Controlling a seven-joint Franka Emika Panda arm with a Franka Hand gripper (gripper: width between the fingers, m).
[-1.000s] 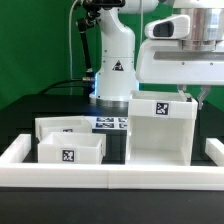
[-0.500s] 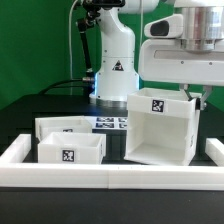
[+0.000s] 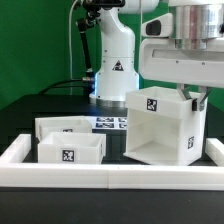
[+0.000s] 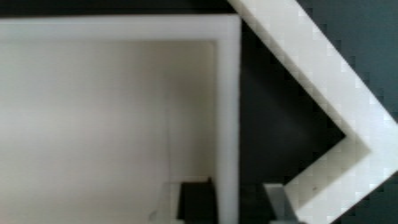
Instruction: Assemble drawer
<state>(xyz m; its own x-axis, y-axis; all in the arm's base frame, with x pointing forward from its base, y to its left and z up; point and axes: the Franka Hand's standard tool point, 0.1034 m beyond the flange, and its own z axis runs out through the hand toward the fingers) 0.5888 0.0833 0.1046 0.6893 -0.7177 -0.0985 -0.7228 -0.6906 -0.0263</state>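
Note:
The drawer's tall white housing [image 3: 160, 125] stands at the exterior view's right, tilted, with its open front facing the camera and a tag on its top. My gripper [image 3: 190, 97] is shut on the housing's right side wall near the top. In the wrist view the gripper [image 4: 237, 205] has that thin wall [image 4: 231, 110] between its two dark fingers [image 4: 196, 203]. Two small white trays sit at the exterior view's left, the back one [image 3: 72, 126] behind the front one [image 3: 70, 149], which bears a tag.
A long low white border wall [image 3: 110, 178] runs along the front and up both sides, and shows as a slanted white band in the wrist view [image 4: 311, 70]. The marker board [image 3: 108, 123] lies behind the trays. The robot base [image 3: 112, 60] stands at the back.
The gripper has moved with the housing's right wall in it. The housing has turned. The trays have not moved.

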